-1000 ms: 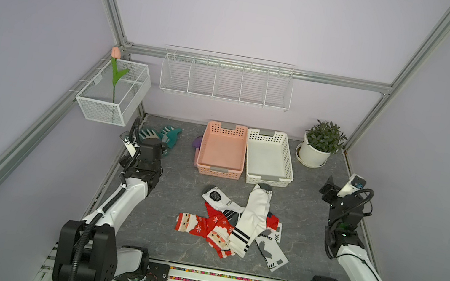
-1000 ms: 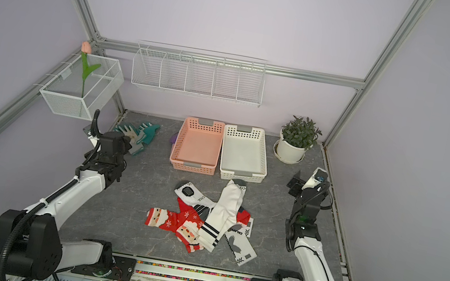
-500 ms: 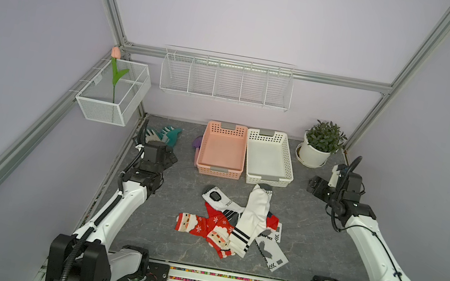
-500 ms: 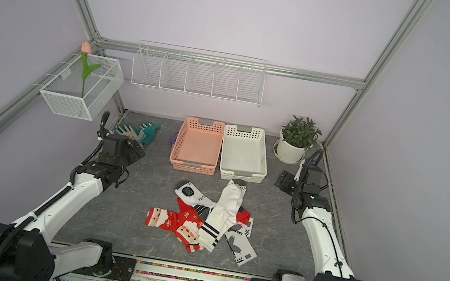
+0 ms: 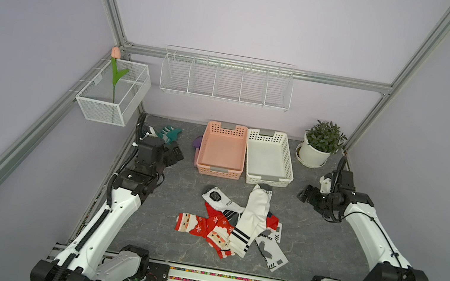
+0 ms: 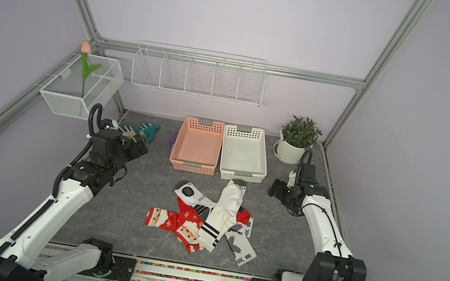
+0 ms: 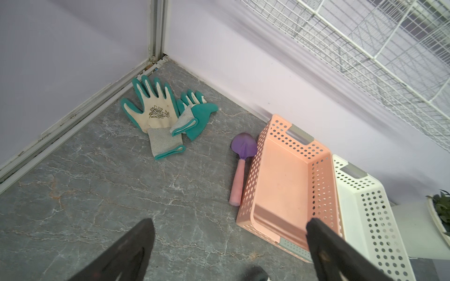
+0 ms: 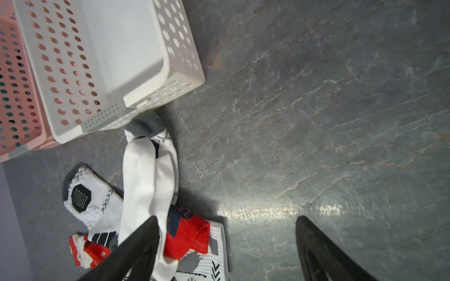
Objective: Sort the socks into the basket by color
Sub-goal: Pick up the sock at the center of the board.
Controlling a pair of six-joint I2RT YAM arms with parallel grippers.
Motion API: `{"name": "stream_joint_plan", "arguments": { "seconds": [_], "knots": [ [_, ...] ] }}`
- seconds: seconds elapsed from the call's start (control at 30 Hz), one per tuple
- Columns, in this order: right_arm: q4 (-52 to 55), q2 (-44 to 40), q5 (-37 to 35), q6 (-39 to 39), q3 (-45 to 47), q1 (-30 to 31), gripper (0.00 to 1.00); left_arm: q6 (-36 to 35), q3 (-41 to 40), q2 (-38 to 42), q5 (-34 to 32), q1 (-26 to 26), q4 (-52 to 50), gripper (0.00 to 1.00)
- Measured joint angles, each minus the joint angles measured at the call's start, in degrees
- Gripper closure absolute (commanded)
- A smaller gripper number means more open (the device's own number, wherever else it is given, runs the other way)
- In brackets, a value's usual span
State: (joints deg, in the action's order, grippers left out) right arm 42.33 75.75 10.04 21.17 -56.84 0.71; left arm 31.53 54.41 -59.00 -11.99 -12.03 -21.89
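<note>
Lying heaped: about six socks (image 5: 251, 214) (some hidden), two baskets (image 5: 218, 172); left hand (image 5: 174, 153), right hand (image 5: 306, 195) wide, empty.

Left end effector (image 5: 176, 153) and right end effector (image 5: 303, 195) have swung inward.

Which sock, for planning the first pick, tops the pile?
The long white sock with black stripes; it drapes over the red Santa socks and the printed white ones.
</note>
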Motion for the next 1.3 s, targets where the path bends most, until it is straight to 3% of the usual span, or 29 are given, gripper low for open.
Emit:
{"name": "stream_joint_plan", "arguments": {
  "seconds": [0.2, 0.37, 0.6, 0.77, 0.93, 1.17, 1.3],
  "knots": [
    [3.4, -3.6, -5.0, -1.9, 0.3, 1.1, 0.11, -1.3, 1.4, 1.4, 2.0, 0.0, -1.0, 0.01],
    [-0.4, -7.7, -6.8, -2.5, 4.5, 0.6, 0.11, -1.4, 1.3, 1.5, 3.4, -0.2, -0.7, 0.0],
    [-6.2, -3.7, 2.8, -1.6, 10.2, -1.4, 0.12, -2.2, 0.4, 5.0, 2.8, -0.2, -0.8, 0.01],
    [-4.6, -7.9, 4.8, -1.7, 9.2, 0.5, 0.12, -3.4, 1.5, 5.4, 1.8, -0.2, -3.2, 0.0],
    [1.0, -15.2, 6.9, -1.6, 5.0, 5.0, 0.11, -3.8, 3.7, 2.4, 1.8, -0.3, -5.5, 0.01],
    [8.5, -22.8, 7.8, 1.2, 3.9, 14.2, 0.0, -4.3, 8.0, -2.7, 3.1, -0.3, -9.0, 0.01],
    [11.5, -23.3, 6.4, 4.0, 3.9, 19.9, 0.07, -5.0, 10.7, -4.4, 3.9, -0.3, -10.2, 0.01]
  ]
}}
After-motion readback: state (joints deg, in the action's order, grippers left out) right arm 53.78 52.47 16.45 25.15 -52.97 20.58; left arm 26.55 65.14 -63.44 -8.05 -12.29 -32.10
